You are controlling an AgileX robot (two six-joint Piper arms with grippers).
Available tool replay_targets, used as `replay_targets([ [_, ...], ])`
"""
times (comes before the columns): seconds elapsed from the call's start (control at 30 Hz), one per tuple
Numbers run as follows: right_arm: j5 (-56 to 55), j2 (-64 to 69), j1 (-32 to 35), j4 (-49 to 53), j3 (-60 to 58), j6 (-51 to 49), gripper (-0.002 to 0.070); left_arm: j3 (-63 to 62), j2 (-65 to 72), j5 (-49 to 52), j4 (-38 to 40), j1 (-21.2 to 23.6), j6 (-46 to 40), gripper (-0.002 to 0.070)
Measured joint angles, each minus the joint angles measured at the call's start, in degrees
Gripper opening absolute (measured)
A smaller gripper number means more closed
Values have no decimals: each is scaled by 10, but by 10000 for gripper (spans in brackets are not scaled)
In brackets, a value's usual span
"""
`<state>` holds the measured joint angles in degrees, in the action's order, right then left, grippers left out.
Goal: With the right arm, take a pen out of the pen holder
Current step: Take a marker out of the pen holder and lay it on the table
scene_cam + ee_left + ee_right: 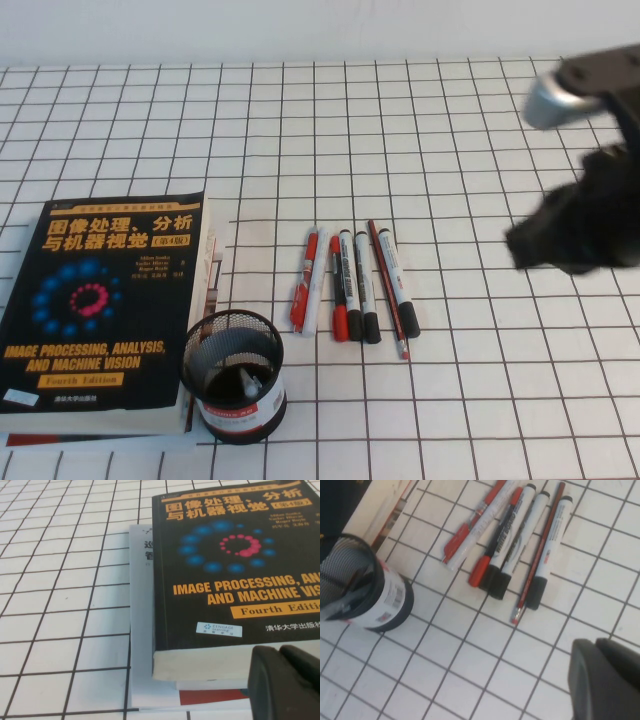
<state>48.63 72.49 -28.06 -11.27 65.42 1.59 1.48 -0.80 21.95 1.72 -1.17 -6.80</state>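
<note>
Notably, pen point(247, 382): judged light, stiff, slick; best pinched at its upper end.
Right gripper point(596, 652): was closed, empty, well apart from pen holder point(240, 415).
Left gripper point(280, 665): was closed, empty, by book point(225, 570).

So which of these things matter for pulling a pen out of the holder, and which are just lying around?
Job: mesh pen holder; pen standing inside it; right gripper, shut, raised off to the right.
Lying about: row of markers and a pencil; image-processing textbook on other books; left gripper hovering off its near side.
</note>
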Motion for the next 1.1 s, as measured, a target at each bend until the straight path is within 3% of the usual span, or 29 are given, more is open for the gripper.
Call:
replay_targets([
  [0.3, -20, -281, 0, 5, -179, -16, -14, 0, 0, 0, 0, 0, 0, -4],
  [0.57, 3, -449, 0, 7, -311, -45, -14, 0, 0, 0, 0, 0, 0, -4],
  [0.83, -41, -492, 0, 28, -376, -45, -15, 0, 0, 0, 0, 0, 0, -4],
  [1.0, -143, -492, 0, 63, -433, -45, -15, 0, 0, 0, 0, 0, 0, -4],
  [1.1, -220, -500, 33, 80, -481, -45, -15, 0, 0, 0, 0, 0, 0, -4],
])
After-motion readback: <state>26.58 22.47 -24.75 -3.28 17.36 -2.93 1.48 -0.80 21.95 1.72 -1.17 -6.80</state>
